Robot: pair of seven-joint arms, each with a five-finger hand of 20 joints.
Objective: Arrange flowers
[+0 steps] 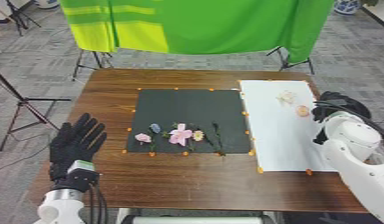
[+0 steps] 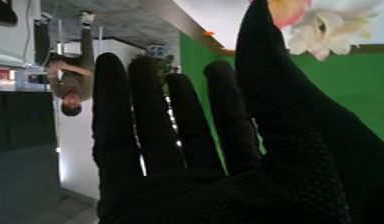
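Brown wooden table [image 1: 188, 187], grey carpet [image 1: 24, 55] around it. Near left: robot's left hand [image 1: 71, 150] over the table's left edge, fingers straight and a little spread, nothing held. Farther in, black mat [image 1: 188, 102] left of white sheet [image 1: 286, 142]. Along the mat's near part, left to right: pink flower [image 1: 142, 137], blue flower [image 1: 156, 128], larger pink bloom [image 1: 180, 134], yellow flower [image 1: 198, 135], dark green stem [image 1: 218, 138]. At the sheet's right side: right hand [image 1: 334, 107], fingers straight with slim gaps, pinching nothing. Left of it, on the sheet's far part, peach flower [image 1: 302, 110]; pale flower [image 1: 286, 96] just beyond. Farthest, past the table, green cloth [image 1: 215, 25] hanging
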